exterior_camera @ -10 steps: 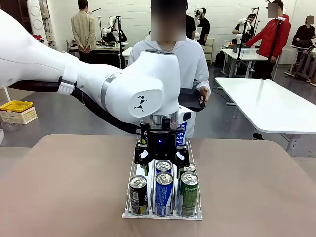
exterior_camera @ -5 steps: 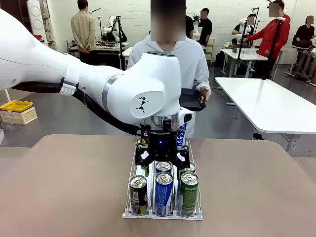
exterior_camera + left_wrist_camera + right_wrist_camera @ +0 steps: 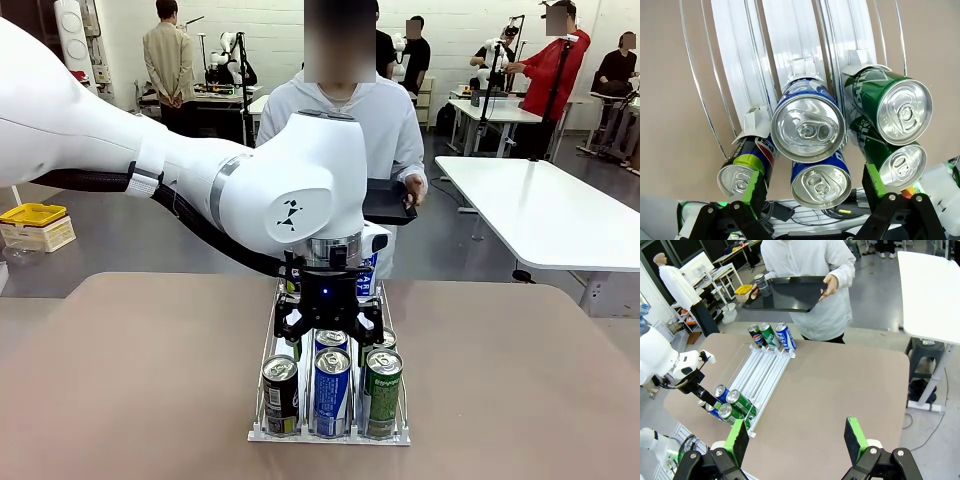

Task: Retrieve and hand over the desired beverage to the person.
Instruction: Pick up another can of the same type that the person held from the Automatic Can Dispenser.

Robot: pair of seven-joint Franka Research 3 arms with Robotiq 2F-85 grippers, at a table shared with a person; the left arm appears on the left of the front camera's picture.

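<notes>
Left gripper (image 3: 330, 335): jaws spread wide, pointing straight down over the near end of the rack (image 3: 300, 437), nothing pinched. In its own wrist shot the green pads sit either side of the middle lane.
Table (image 3: 150, 380): brown top, with the rack mid-table running near to far.
Left lane: just one black can (image 3: 280, 395) at the near end. It's right beside one green pad in the wrist shot, can't tell if they touch.
Middle lane: two blue cans (image 3: 332, 390), one behind the other, right under the gripper and lined up between its fingers.
Right lane: two green cans (image 3: 381, 392), same deal, stacked up at the near end.
Far end of the rack: three more cans (image 3: 768, 333) side by side, black, green and blue.
Person (image 3: 385, 120): white hoodie, standing at the far side behind the rack and holding a black tray (image 3: 390, 200) in both hands. One small can (image 3: 761, 284) stands on it.
Right gripper (image 3: 796, 439): also spread open and empty, hanging high over the near side of the table, right of the rack and well apart from it.
</notes>
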